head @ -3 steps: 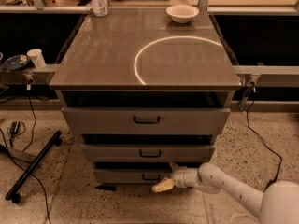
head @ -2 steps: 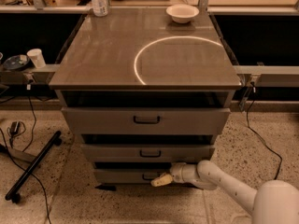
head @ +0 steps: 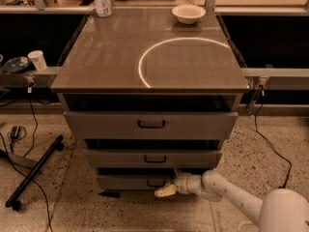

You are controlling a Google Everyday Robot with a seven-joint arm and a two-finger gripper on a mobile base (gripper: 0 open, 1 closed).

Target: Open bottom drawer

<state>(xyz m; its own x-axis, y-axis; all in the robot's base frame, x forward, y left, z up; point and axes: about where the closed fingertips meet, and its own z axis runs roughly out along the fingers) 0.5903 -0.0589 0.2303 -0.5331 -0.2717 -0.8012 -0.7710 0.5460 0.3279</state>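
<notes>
The bottom drawer (head: 128, 181) is the lowest and narrowest of three grey-brown fronts on the cabinet, with a small black loop handle (head: 155, 182) at its centre. My gripper (head: 165, 191) reaches in from the lower right on a white arm (head: 227, 191). Its pale tip sits just below and to the right of that handle, right at the drawer front. The middle drawer (head: 154, 157) and top drawer (head: 150, 124) sit above.
A white bowl (head: 188, 13) and a bottle (head: 101, 0) stand on the cabinet top (head: 96, 57). A paper cup (head: 36, 60) sits on the left rail. A black stand leg (head: 33, 173) and cables lie on the floor at left; a cable hangs at right.
My gripper has shifted a little to the left, closer to the bottom drawer's handle. The drawers have not visibly moved.
</notes>
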